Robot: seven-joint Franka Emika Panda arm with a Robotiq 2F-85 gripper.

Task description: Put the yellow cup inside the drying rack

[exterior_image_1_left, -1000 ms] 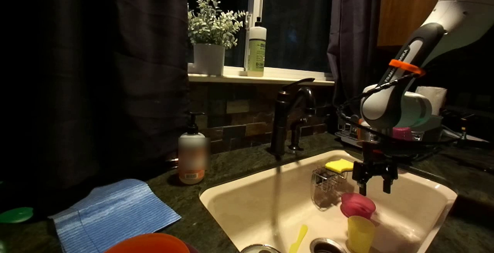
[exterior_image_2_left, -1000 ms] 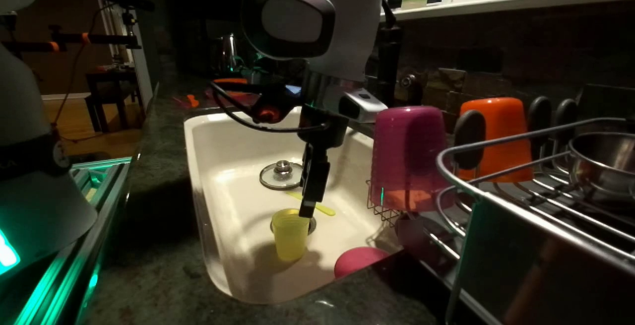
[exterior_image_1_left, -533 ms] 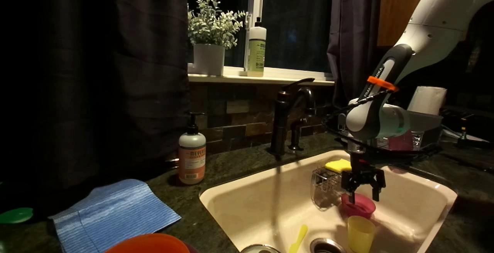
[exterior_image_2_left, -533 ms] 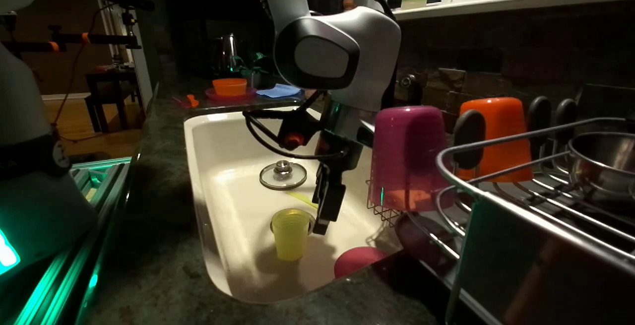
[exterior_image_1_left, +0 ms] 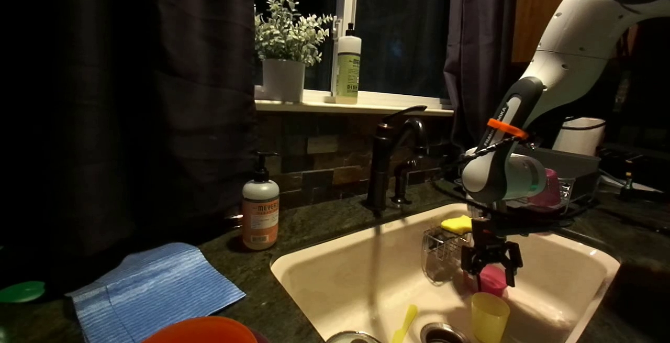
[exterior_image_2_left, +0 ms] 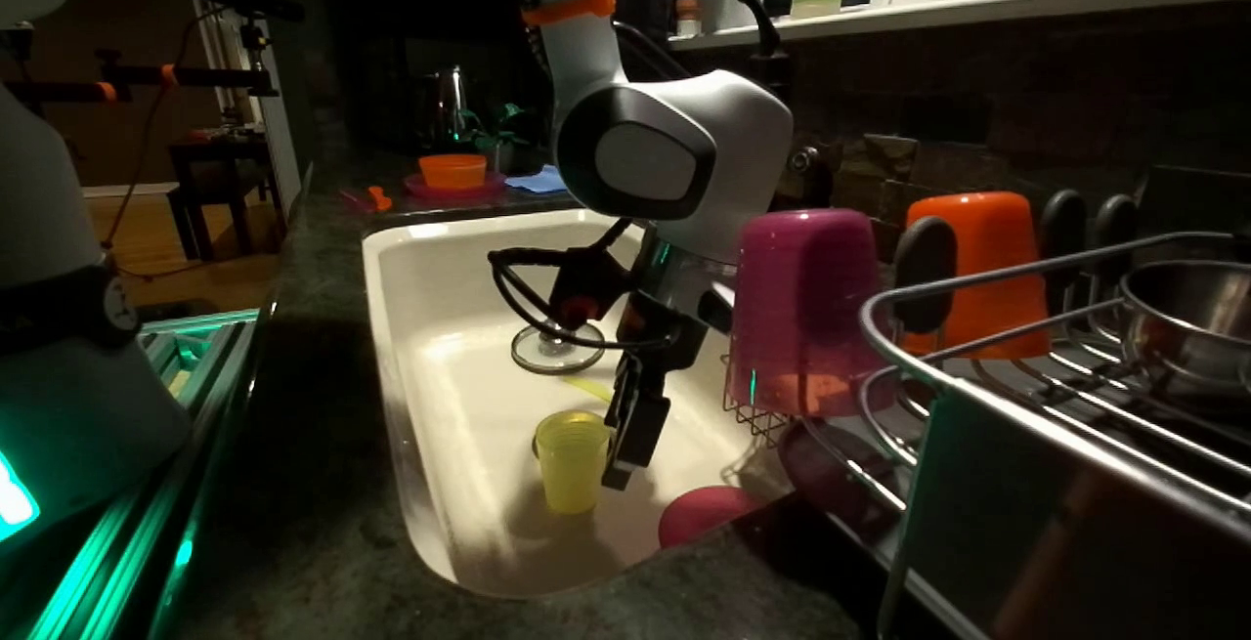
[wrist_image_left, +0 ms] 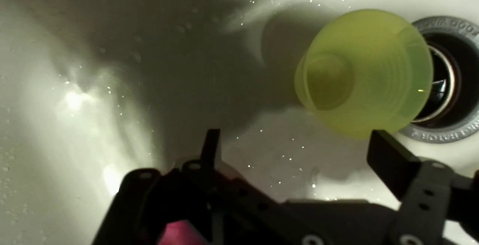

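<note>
Your yellow cup (wrist_image_left: 370, 76) stands upright in the sink (exterior_image_2_left: 425, 298), mouth up, its base just beside the drain (wrist_image_left: 443, 137); seen from the wrist, its rim overlaps the edge of that drain. Your hand (wrist_image_left: 295, 136) points down close beside it with the two fingers spread wide apart, and the pale sink floor shows between them. In the wrist view one fingertip comes right up to the outline of the cup, and you cannot tell whether the two touch. Near them in the sink you have a pink bowl (exterior_image_1_left: 494, 280), partly hidden behind the fingers in an exterior view, and a wire caddy (exterior_image_1_left: 442, 246) by the sink wall with a yellow sponge (exterior_image_1_left: 457, 224) on top. A yellow utensil (exterior_image_1_left: 404, 324) and a glass lid (exterior_image_2_left: 547, 355) lie on the sink floor beyond the drain. Your drying rack (exterior_image_2_left: 1036, 420) stands on the bench (exterior_image_2_left: 323, 484) at the end of the sink, well apart from the cup. On it you can see a purple cup (exterior_image_2_left: 806, 298) and an orange cup (exterior_image_2_left: 992, 259), both upside down, and a metal pot (exterior_image_2_left: 1187, 322). The dark tap (exterior_image_1_left: 381, 167) rises between the sink and the window (exterior_image_1_left: 403, 44). Farther along the bench you have a soap bottle (exterior_image_1_left: 260, 217), a blue cloth (exterior_image_1_left: 157, 290), and an orange bowl (exterior_image_2_left: 452, 173) on a pink plate (exterior_image_2_left: 435, 192). Up on the windowsill (exterior_image_1_left: 398, 109) stand a potted plant (exterior_image_1_left: 287, 44) and a green bottle (exterior_image_1_left: 348, 73) of dish soap.
</note>
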